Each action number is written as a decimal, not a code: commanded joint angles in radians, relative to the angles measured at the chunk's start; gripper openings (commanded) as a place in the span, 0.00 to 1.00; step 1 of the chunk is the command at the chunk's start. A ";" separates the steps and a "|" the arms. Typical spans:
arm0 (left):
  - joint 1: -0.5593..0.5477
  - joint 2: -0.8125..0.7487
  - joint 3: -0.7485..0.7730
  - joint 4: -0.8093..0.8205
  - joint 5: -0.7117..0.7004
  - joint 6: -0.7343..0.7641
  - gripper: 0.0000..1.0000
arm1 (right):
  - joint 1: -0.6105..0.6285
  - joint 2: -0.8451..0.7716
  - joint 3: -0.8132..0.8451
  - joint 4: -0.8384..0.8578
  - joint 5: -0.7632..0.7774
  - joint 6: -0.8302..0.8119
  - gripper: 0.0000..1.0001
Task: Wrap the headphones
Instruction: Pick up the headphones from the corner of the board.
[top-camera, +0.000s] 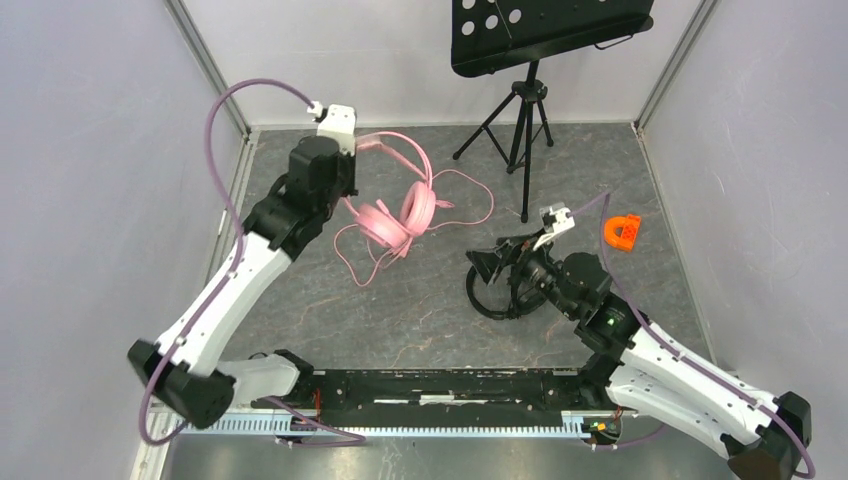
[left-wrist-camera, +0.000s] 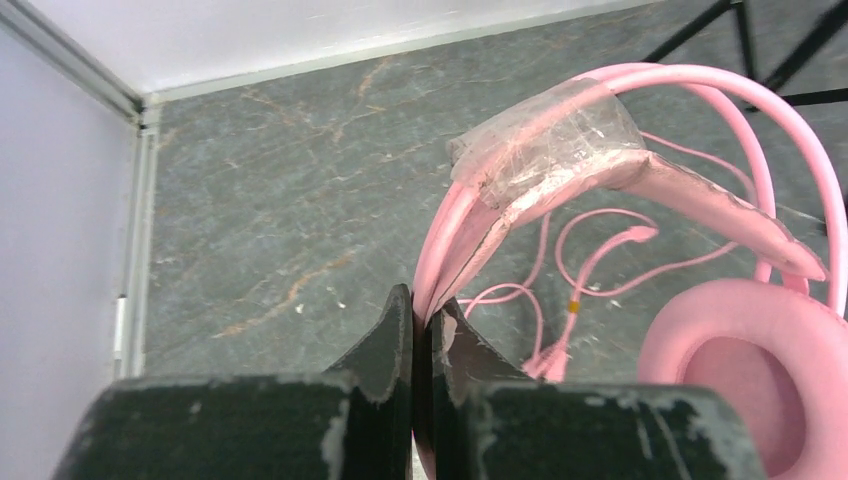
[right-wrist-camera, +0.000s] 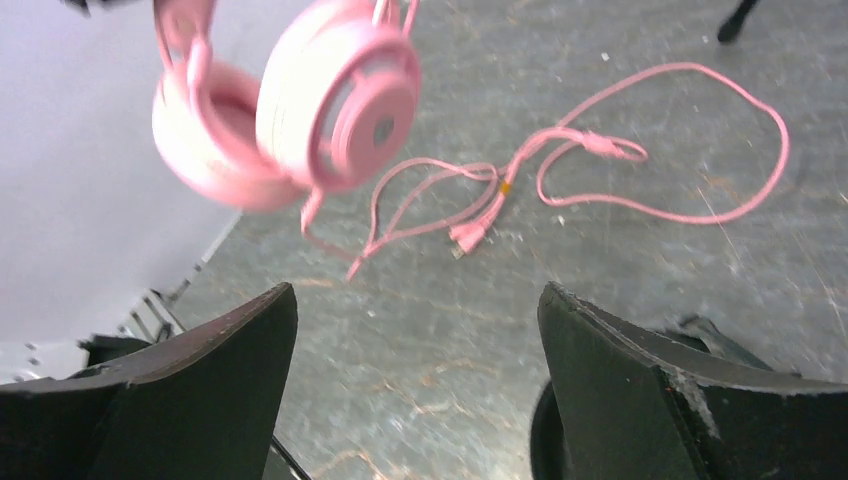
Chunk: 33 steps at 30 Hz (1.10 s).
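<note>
**Clerk:** Item one, and where?

**Arm:** All-pink over-ear headset (top-camera: 402, 212), at eleven o'clock from the middle of the grey stone-patterned table (top-camera: 420, 320). My left gripper (left-wrist-camera: 422, 305) is clamped tight on its taped headband (left-wrist-camera: 545, 150). The cups appear to hang clear of the surface. Its long pink cable (right-wrist-camera: 680, 215) lies in loose loops, trailing toward three o'clock.

**Clerk:** Item two?

**Arm:** All-black over-ear headset (top-camera: 500, 285), at four o'clock, under my right gripper (right-wrist-camera: 415, 295). Its fingers stand wide apart and hold nothing.

**Clerk:** Handling note?

**Arm:** My judgement: hold the band steady, take the cable close to the cups, and wind even turns without tugging the plug.
</note>
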 joint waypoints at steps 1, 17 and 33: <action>-0.016 -0.177 -0.093 0.090 0.163 -0.151 0.02 | 0.008 0.053 0.110 0.111 -0.011 0.037 0.93; -0.018 -0.314 -0.292 0.071 0.201 -0.270 0.02 | 0.193 0.257 0.231 0.134 0.171 0.197 0.88; -0.052 -0.312 -0.319 -0.004 0.071 -0.278 0.02 | 0.320 0.659 0.503 -0.152 0.513 0.398 0.73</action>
